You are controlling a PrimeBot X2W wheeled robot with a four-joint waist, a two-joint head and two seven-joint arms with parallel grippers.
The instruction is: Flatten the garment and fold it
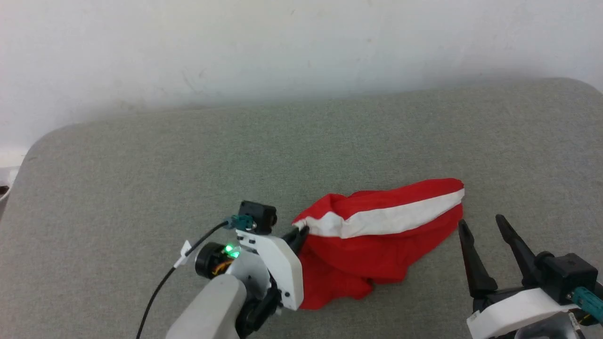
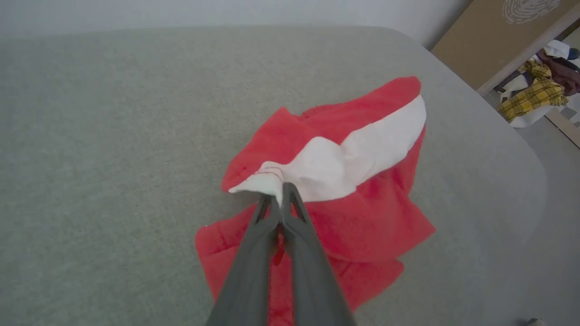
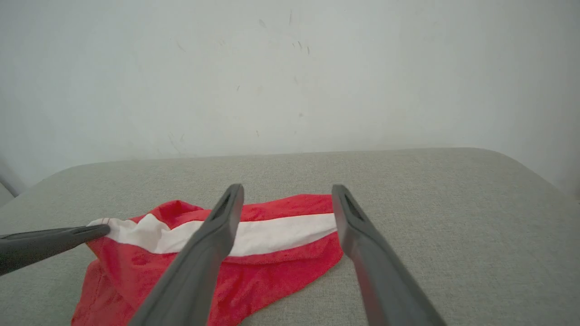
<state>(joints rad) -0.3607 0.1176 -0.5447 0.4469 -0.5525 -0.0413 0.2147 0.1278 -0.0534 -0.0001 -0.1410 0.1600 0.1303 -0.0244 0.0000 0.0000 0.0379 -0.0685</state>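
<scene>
The garment [image 1: 377, 235] is a crumpled pair of red shorts with a wide white stripe, lying on the grey table [image 1: 141, 165]. My left gripper [image 1: 301, 230] is shut on the white stripe's left end, lifting that corner a little. The left wrist view shows the closed fingertips [image 2: 282, 192] pinching the white fabric of the garment [image 2: 362, 136]. My right gripper [image 1: 481, 222] stands open just right of the shorts' right end, holding nothing. In the right wrist view its spread fingers [image 3: 217, 226] frame the garment [image 3: 272, 235], and the left gripper [image 3: 97, 231] comes in from the left.
A pale wall [image 1: 301, 47] rises behind the table's far edge. Past the table's rounded corner in the left wrist view stand a brown board [image 2: 489, 36] and a pile of clothes [image 2: 539, 90] on the floor. Bare table surface surrounds the shorts.
</scene>
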